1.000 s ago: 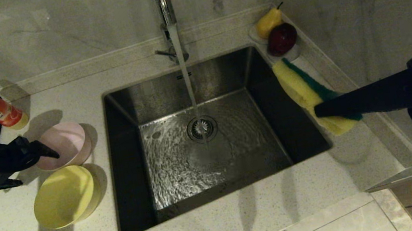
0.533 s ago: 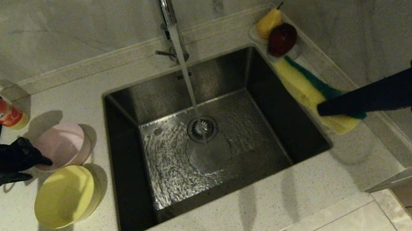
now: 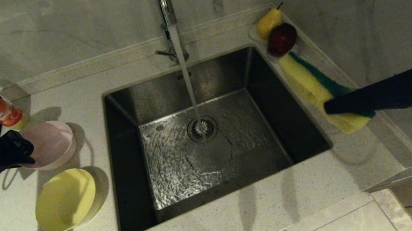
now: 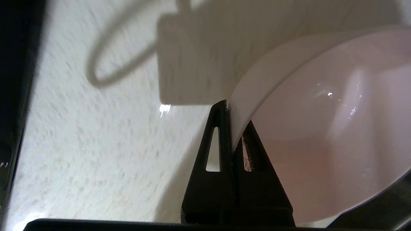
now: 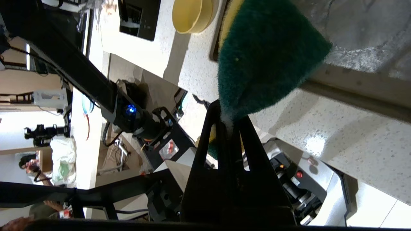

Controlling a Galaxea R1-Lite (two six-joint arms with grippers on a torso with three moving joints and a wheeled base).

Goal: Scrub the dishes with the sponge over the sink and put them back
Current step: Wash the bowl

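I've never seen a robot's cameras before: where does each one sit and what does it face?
Head: up high, looking down on the sink; both dark arms at the edges.
Left wrist: behind the left gripper, fingers shut on the pink bowl.
Right wrist: behind the right gripper, shut on the sponge.
Shared: head view too shows bowl, sponge.

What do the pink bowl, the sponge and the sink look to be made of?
Pink bowl: likely plastic, smooth and slightly glossy, with small glints and a thin rim.
Sponge: yellow foam with a fuzzy green scouring face.
Sink: brushed stainless steel, judging by its dull grey sheen.
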